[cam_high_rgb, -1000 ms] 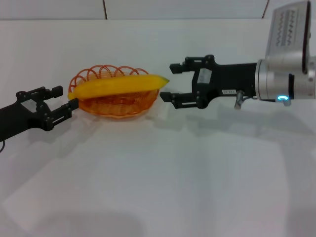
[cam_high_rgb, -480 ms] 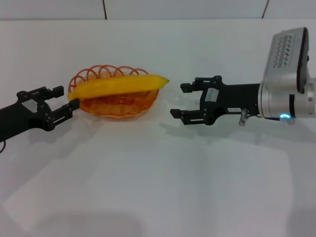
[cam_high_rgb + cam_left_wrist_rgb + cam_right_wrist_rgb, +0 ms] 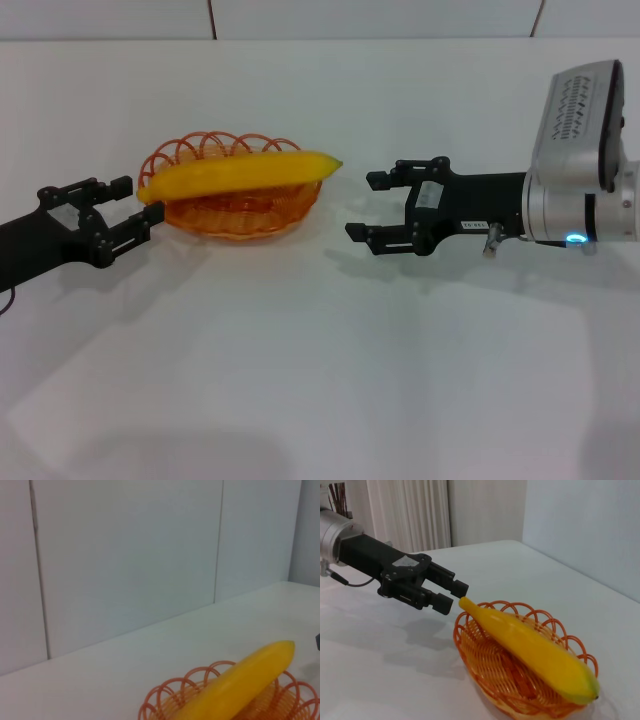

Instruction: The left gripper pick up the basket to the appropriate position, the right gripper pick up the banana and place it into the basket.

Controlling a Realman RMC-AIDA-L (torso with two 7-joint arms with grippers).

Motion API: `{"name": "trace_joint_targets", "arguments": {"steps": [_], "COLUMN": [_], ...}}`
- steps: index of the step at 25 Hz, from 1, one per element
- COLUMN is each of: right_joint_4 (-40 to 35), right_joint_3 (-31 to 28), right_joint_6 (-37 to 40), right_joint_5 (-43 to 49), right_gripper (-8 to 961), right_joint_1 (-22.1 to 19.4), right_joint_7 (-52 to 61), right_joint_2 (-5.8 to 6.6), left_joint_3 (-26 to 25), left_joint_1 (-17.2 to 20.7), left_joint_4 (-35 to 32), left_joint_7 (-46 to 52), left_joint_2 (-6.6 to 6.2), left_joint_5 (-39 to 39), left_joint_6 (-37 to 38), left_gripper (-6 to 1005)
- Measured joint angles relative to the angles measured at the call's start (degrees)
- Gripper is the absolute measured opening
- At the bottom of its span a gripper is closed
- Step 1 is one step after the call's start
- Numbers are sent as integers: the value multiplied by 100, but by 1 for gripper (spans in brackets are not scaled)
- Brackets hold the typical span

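1. Resting across the basket (image 3: 235, 200), the banana (image 3: 240, 172) bridges the scalloped rim from side to side, both ends poking past it; it is as long as the basket is wide, so it sits on the loops and not down on the woven floor.
2. That basket stands on the white worktop (image 3: 320, 380) toward the far edge, left of the middle, within reach of both arms.
3. On the basket's left, the left end effector (image 3: 128, 212) has its fingers apart and holds nothing. Its tips sit just beside the rim and the banana's stem end, the right wrist view showing a slim gap between them.
4. On the opposite side, the right end effector (image 3: 372, 205) hovers low over the worktop with its fingers spread and empty, apart from the banana's tip.
5. Judging by both open, unloaded end effectors and the fruit lying in place, the placing looks complete.
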State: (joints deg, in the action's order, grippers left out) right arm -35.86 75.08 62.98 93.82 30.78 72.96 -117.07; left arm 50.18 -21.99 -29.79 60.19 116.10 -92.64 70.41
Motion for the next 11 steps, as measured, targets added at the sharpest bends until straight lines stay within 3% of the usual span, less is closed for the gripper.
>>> {"name": "trace_joint_targets", "arguments": {"steps": [11], "right_joint_4": [0], "right_joint_3": [-2], "right_joint_6": [13], "right_joint_5": [-4], "right_gripper": [762], "right_joint_1": [-5], "right_joint_7": [-2], "right_joint_2": [0], "left_joint_3": [3], "left_joint_1": [10], "left_joint_4": [0], "left_joint_7": [2], "left_joint_2": [0], "left_joint_5": [-1], "left_joint_6": [-1], "left_gripper": [556]}}
